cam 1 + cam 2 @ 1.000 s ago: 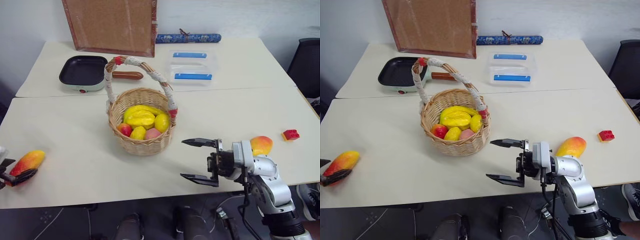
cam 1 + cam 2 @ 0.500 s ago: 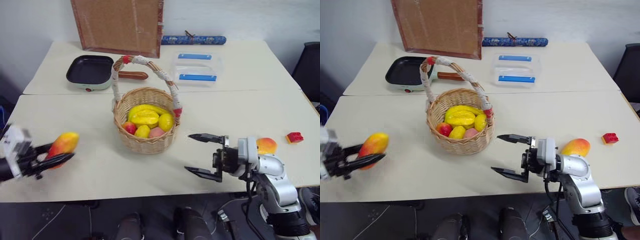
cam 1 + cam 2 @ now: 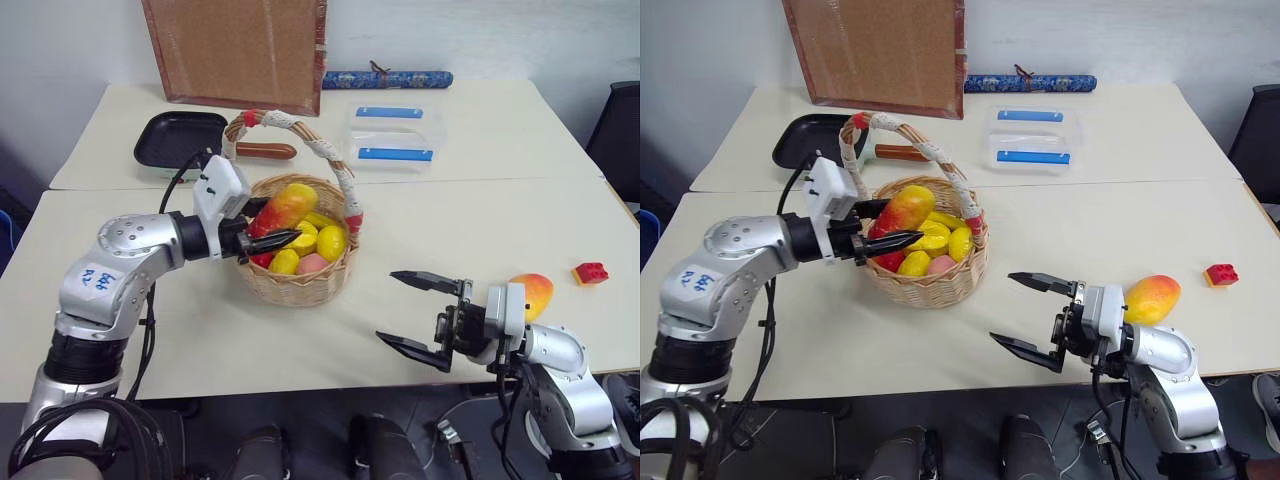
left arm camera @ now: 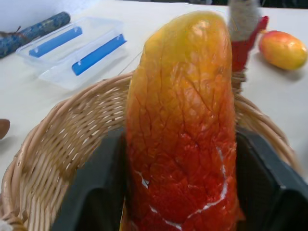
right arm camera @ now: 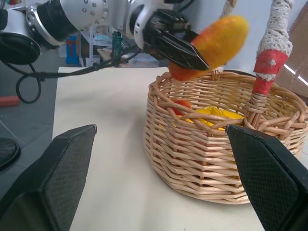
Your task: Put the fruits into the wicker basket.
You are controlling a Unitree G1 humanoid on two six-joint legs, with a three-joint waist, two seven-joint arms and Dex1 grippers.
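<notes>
A mango (image 3: 283, 208), yellow-orange with a red end, hangs tilted just over the near left rim of the wicker basket (image 3: 300, 282). My left gripper (image 3: 280, 222) is shut on its red end; in the left wrist view the mango (image 4: 183, 120) stands between the two black fingers (image 4: 91, 192). A second mango (image 3: 530, 292) lies on the table at the right, just behind my right wrist. My right gripper (image 3: 386, 306) is wide open with nothing in it, pointing left toward the basket (image 5: 202, 154) from a short way off.
Small yellow, red and pink fruits (image 3: 312, 243) fill the basket under its arched handle (image 3: 290, 125). A black pan (image 3: 180, 138), a clear box (image 3: 392, 132), a cork board (image 3: 235, 50) and a blue roll (image 3: 385, 78) sit behind. A red cube (image 3: 590, 272) lies far right.
My left arm lifted the mango off the table's left side and swung it right and up to the basket. The right gripper stayed about where it was, open.
</notes>
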